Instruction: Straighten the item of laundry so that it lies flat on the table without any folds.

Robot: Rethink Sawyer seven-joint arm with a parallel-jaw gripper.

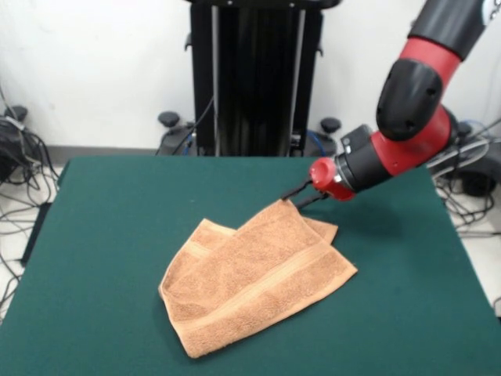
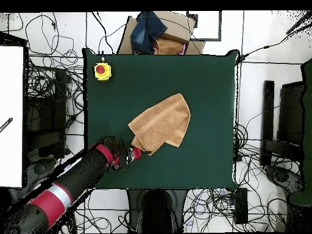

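Observation:
The peach-orange towel lies folded over itself on the green table, right of the middle. Its top layer rises to a corner at the far right. My gripper comes in from the right and is shut on that corner, holding it just above the table. A lower layer sticks out beside it. In the overhead view the towel lies mid-table, with the gripper at its lower left corner.
A yellow box with a red button stands at a table corner. A cardboard box with blue cloth sits beyond the far edge. The black pedestal stands behind the table. Cables lie on the floor around it.

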